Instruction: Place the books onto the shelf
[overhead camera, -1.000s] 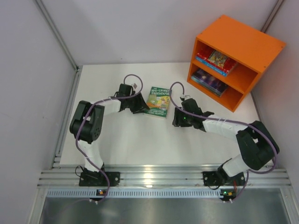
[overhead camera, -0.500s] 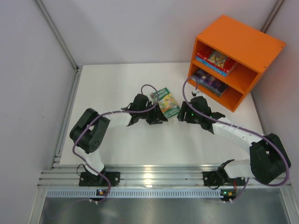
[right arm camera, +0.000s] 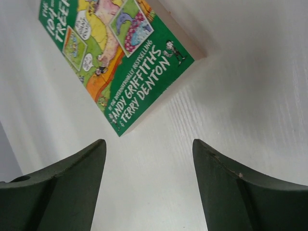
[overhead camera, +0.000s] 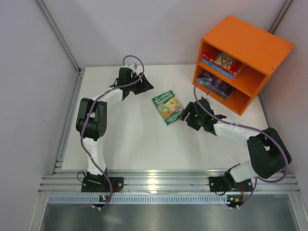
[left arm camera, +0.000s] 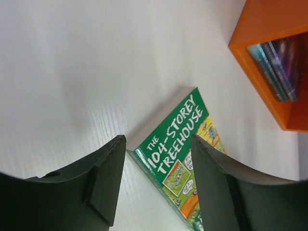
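Observation:
One green book lies flat and askew on the white table, cover up. My left gripper hangs open a short way back-left of it, nothing between its fingers; the left wrist view shows the green book beyond the fingertips. My right gripper stands open just off the book's near right corner without touching it; the right wrist view has the green book ahead of the open gripper. The orange shelf stands at the back right, with books in its upper and lower compartments.
A grey wall panel and metal rail border the table on the left. The aluminium base rail with both arm bases runs along the near edge. The shelf's open front faces the arms.
The left gripper pushed the green book rightward, turning it, then moved away to the back left and opened. The right gripper moved in toward the book and opened wider.

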{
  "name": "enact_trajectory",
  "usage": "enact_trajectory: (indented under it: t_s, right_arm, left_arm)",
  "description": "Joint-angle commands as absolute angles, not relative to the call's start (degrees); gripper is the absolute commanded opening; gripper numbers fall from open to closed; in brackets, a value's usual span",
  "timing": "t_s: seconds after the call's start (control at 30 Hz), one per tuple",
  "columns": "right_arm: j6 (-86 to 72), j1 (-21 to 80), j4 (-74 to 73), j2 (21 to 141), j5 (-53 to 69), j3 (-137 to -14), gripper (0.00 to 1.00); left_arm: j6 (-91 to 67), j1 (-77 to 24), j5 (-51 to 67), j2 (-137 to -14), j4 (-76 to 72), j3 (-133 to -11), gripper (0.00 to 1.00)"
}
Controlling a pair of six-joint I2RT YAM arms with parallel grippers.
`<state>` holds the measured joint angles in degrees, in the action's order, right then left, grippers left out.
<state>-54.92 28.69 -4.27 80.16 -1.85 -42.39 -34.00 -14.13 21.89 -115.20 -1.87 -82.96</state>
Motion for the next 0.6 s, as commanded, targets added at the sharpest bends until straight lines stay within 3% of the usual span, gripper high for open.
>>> enact_trajectory:
  t_s: [0.0, 0.33, 0.57]
  right_arm:
    - [-61.1, 28.3, -0.7, 84.5, -1.0, -44.2, 0.73]
    - [-60.2, 27.7, 2.8, 90.7, -3.3, -46.0, 0.73]
    - [-57.8, 26.9, 3.7, 95.0, -0.4, -47.7, 0.69]
  left_arm:
    - [-28.9, -15.3, 27.5, -119.9, 0.4, -86.1, 0.62]
    - [-30.0, -17.9, 30.5, -125.2, -3.4, -84.2, 0.6]
    - [-37.3, -18.8, 33.9, -118.9, -12.9, -69.0, 0.52]
